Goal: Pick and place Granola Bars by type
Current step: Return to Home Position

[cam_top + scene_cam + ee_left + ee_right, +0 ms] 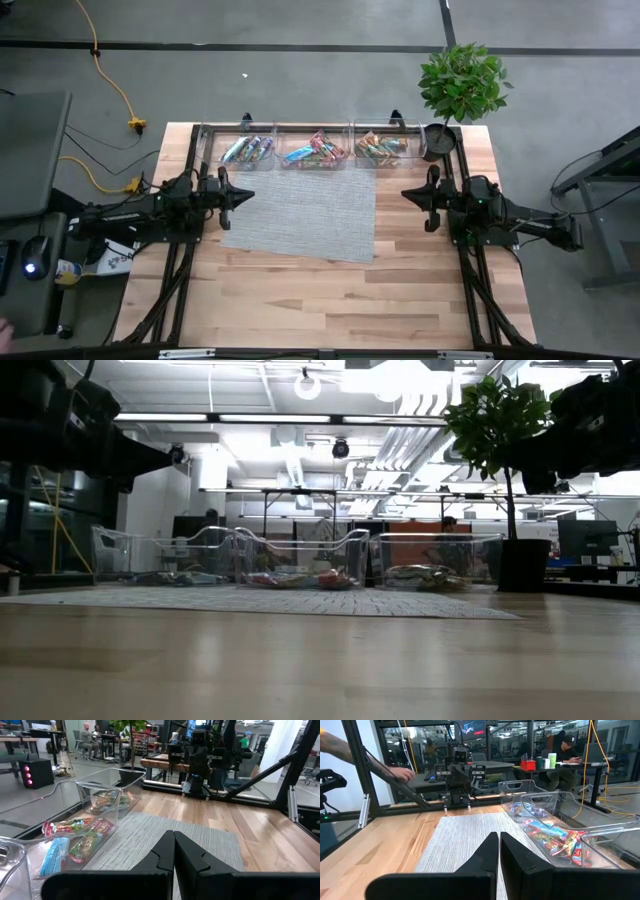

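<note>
Across table and grey mat: no bars loose. Left gripper and right gripper hang at opposite mat edges, fingers pressed together, holding nothing. 3 bins line the far edge. All bars sit inside: blue bars left, red bars middle with 1 bluish wrapper among them, green-orange bars right. Sorting looks complete, bar possibly that 1 stray.

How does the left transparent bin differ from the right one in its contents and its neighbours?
The left bin holds blue-silver bars; the right bin holds green-orange bars. The right bin stands next to the plant pot; the left bin has no pot beside it. Both are clear and stand in one row beyond the grey mat.
</note>
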